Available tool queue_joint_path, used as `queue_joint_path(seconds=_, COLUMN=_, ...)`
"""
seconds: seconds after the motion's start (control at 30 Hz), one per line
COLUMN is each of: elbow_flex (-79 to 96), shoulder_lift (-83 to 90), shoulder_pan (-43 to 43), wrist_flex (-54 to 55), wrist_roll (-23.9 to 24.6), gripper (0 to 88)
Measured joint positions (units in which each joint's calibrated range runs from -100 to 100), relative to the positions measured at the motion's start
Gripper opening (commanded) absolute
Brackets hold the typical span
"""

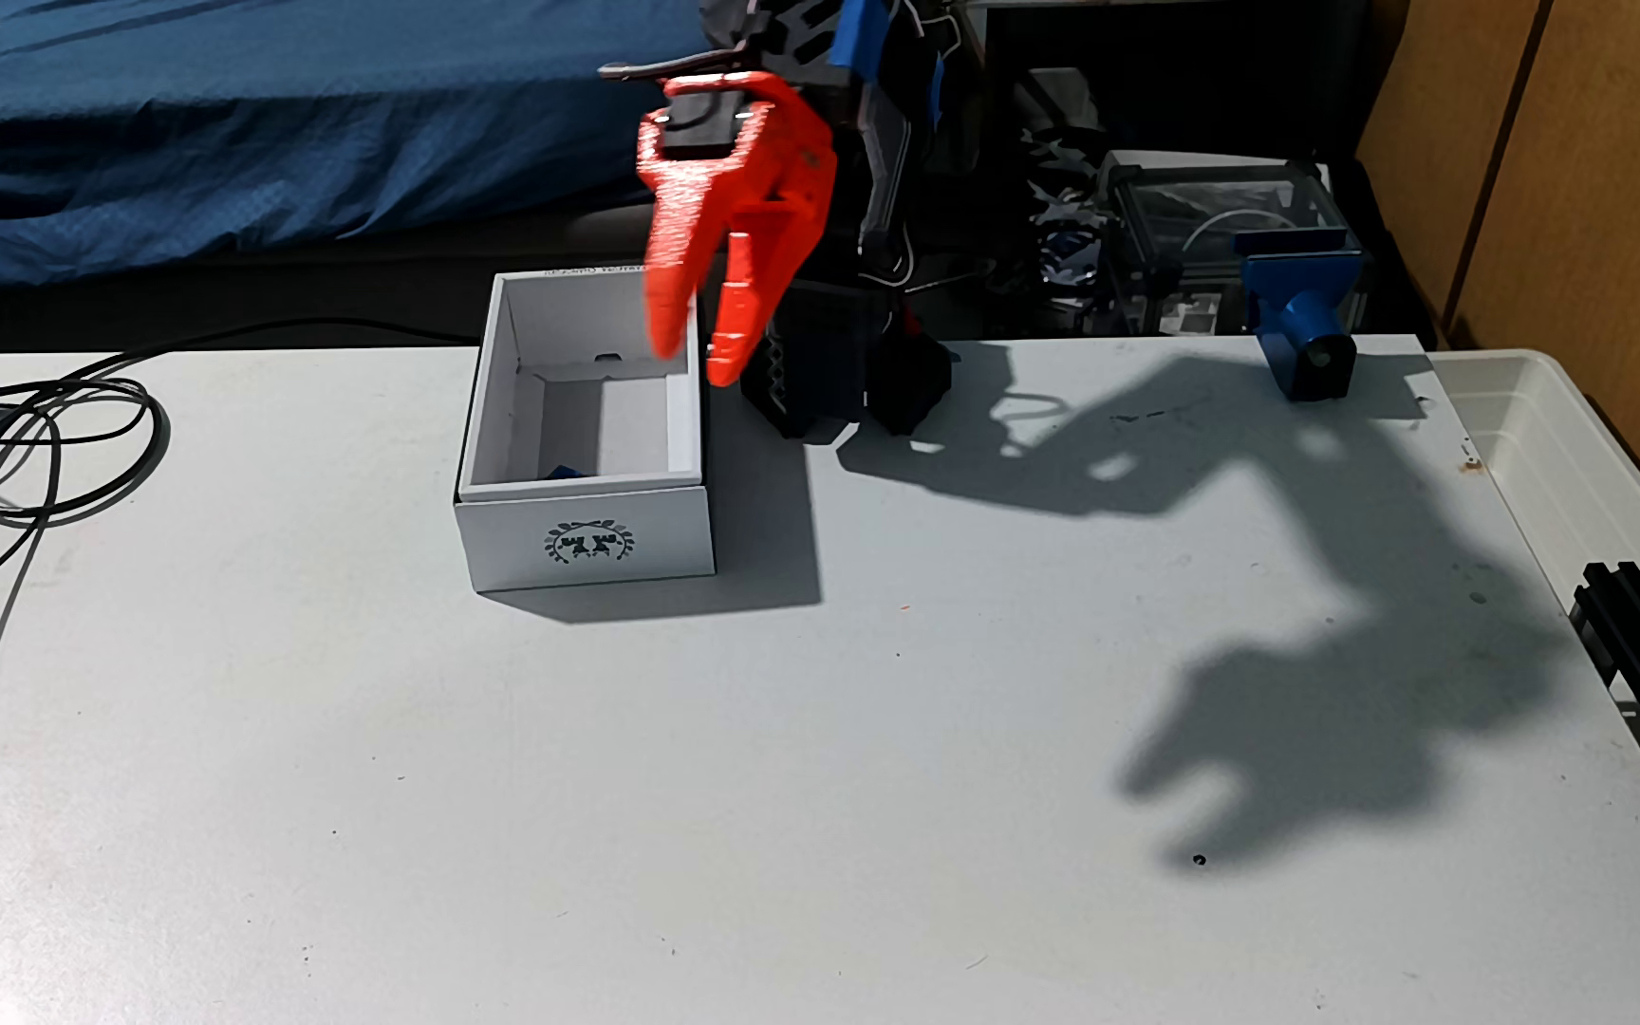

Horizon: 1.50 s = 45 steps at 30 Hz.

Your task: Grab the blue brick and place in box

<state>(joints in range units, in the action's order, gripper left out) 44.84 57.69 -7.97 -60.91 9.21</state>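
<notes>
The orange fingers (pixel 698 363) are held parted and empty above the box (pixel 587 537) rim's three o'clock side. What seems the blue brick (pixel 562 473) is glimpsed inside, at six o'clock.

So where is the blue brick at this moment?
In the fixed view, the blue brick lies inside the box, against its near wall, below and left of the open gripper.

A bedroom: blue-covered bed (pixel 205 128) behind the white table (pixel 796 739).

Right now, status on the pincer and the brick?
Pincer open, empty, above box's far right corner. Blue brick inside box, only a sliver showing. Nothing in the way.
</notes>
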Motion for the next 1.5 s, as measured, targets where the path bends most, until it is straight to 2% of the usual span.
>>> queue_joint_path(seconds=0.13, elbow_flex=3.04, shoulder_lift=0.08, shoulder_pan=3.47, wrist_flex=2.37, wrist_roll=-4.74, gripper=17.0)
queue_joint_path(seconds=0.37, elbow_flex=7.60, shoulder_lift=3.63, shoulder_pan=5.76, wrist_flex=4.83, wrist_roll=-5.58, gripper=16.2)
queue_joint_path(seconds=0.6, elbow_flex=23.25, shoulder_lift=23.56, shoulder_pan=7.38, wrist_flex=13.18, wrist_roll=-5.58, gripper=16.2)
queue_joint_path(seconds=0.8, elbow_flex=34.96, shoulder_lift=40.29, shoulder_pan=10.85, wrist_flex=14.32, wrist_roll=-5.84, gripper=16.2)
queue_joint_path(seconds=0.97, elbow_flex=39.43, shoulder_lift=41.64, shoulder_pan=12.03, wrist_flex=15.02, wrist_roll=-6.42, gripper=16.2)
queue_joint_path(seconds=1.2, elbow_flex=50.34, shoulder_lift=41.72, shoulder_pan=12.92, wrist_flex=23.63, wrist_roll=-9.42, gripper=16.2)
queue_joint_path(seconds=1.5, elbow_flex=54.63, shoulder_lift=41.72, shoulder_pan=12.69, wrist_flex=25.91, wrist_roll=-9.68, gripper=16.2)
